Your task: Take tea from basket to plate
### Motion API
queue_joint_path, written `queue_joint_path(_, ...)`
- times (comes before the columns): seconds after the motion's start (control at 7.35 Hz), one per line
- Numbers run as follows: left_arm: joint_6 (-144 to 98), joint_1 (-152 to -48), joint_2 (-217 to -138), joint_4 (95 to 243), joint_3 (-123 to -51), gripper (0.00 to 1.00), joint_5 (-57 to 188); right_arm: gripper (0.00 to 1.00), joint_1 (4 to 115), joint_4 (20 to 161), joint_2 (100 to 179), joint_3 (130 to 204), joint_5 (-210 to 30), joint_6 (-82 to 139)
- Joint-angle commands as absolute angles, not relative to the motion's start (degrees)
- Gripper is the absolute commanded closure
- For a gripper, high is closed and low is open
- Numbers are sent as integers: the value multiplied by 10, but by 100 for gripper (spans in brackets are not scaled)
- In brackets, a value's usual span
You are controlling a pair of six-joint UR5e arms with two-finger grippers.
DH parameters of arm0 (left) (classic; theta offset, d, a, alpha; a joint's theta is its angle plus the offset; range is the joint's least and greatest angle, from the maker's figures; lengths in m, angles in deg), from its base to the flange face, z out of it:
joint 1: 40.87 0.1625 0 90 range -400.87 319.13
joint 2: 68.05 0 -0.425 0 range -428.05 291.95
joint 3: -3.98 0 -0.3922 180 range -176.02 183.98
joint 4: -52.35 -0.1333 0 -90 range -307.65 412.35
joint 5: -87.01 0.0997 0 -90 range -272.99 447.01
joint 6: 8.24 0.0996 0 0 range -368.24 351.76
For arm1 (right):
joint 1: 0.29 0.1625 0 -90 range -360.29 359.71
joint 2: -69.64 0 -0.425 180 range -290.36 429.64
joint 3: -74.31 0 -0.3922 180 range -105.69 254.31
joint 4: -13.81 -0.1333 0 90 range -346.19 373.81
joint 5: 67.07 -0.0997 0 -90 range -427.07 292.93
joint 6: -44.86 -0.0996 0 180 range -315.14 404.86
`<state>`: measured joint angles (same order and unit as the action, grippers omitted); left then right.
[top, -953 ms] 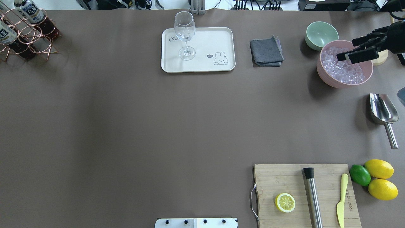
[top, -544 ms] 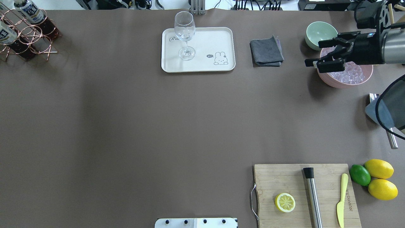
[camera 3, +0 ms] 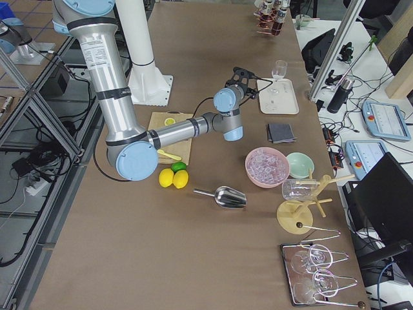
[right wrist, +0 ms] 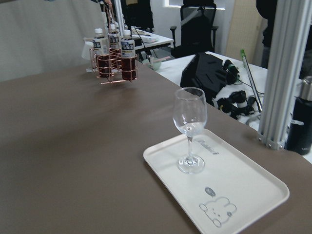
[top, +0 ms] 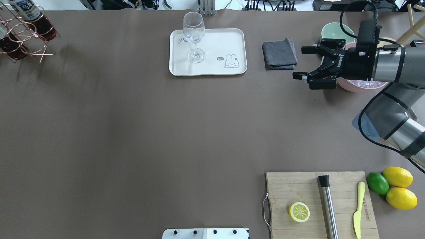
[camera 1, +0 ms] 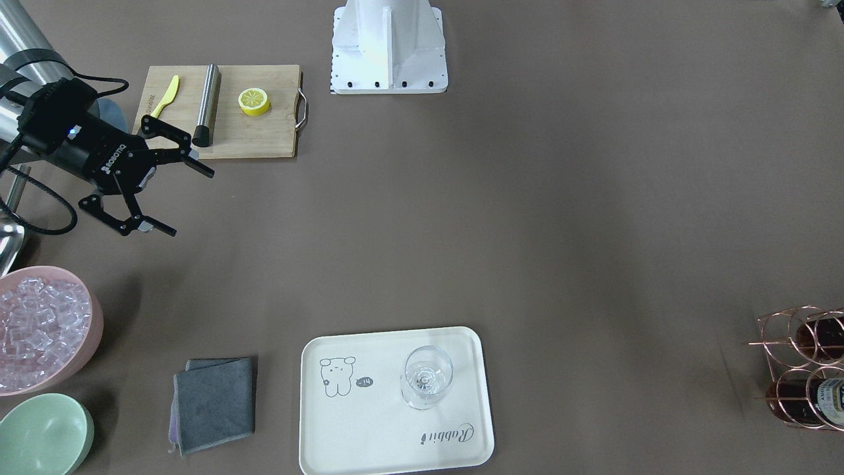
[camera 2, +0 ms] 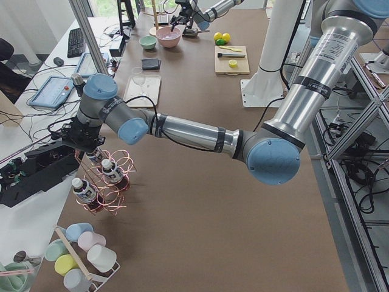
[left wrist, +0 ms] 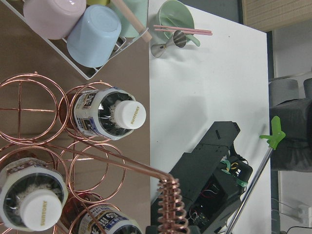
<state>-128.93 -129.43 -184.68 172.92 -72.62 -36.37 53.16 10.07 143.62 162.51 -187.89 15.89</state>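
The copper wire basket hangs in the air over the table's far left corner and holds three tea bottles with white caps. It also shows in the exterior left view and the front-facing view. My left gripper hangs over the basket at its coiled handle. It is shut on the handle. The cream plate lies at the far middle with a clear stemmed glass on it. My right gripper is open and empty, in the air right of the grey cloth.
A grey cloth lies right of the plate. A mint bowl and a pink bowl of ice sit at the far right. The cutting board holds a lemon half, a muddler and a knife. Lemons and a lime lie beside it.
My right arm has swung left from over the pink bowl to beside the grey cloth, its gripper still open. The basket with its bottles has been lifted off the table at the far left corner.
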Motion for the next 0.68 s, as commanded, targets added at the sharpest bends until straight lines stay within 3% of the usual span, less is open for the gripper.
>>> queue_joint_path(0.0,-1408,-1242,-1741,1686,-964,100,-362,0,523,44,1417,1628,-1876,161)
queue_joint_path(0.41,-1512,-1075,-1757,1523,-1158,100,-330,0,516,-15,1422,1623,-1863,188)
queue_joint_path(0.54,-1559,-1001,-1822,1421,-1200,100,-297,0,510,-14,1418,1612,-1863,195)
